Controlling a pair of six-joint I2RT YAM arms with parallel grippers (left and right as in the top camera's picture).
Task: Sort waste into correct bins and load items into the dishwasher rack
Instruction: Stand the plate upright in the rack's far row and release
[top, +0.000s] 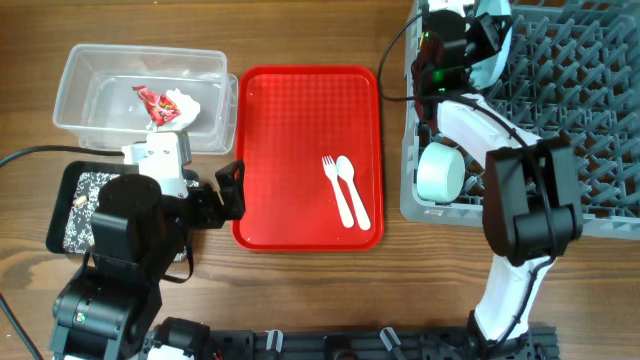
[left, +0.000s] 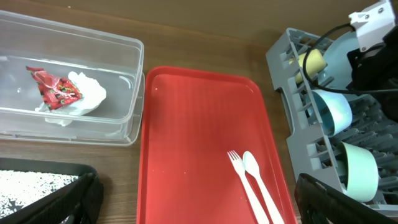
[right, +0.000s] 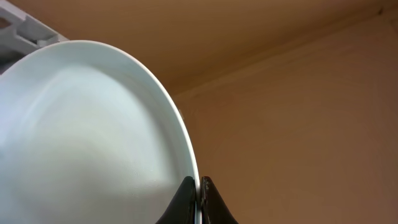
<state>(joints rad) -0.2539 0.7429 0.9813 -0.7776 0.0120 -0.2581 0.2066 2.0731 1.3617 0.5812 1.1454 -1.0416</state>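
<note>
My right gripper is shut on the rim of the pale blue plate. It holds the plate on edge over the far left corner of the grey dishwasher rack. The rack's left side holds two blue-green bowls and a yellow cup. A white fork and spoon lie side by side on the red tray. My left gripper hangs open at the red tray's left edge with nothing between its fingers. The red-and-white wrapper and tissue lie in the clear tub.
A black tray speckled with pale crumbs sits at the near left, partly under my left arm. The clear tub stands just beyond it. The rack's left wall rises close beside the red tray's right edge.
</note>
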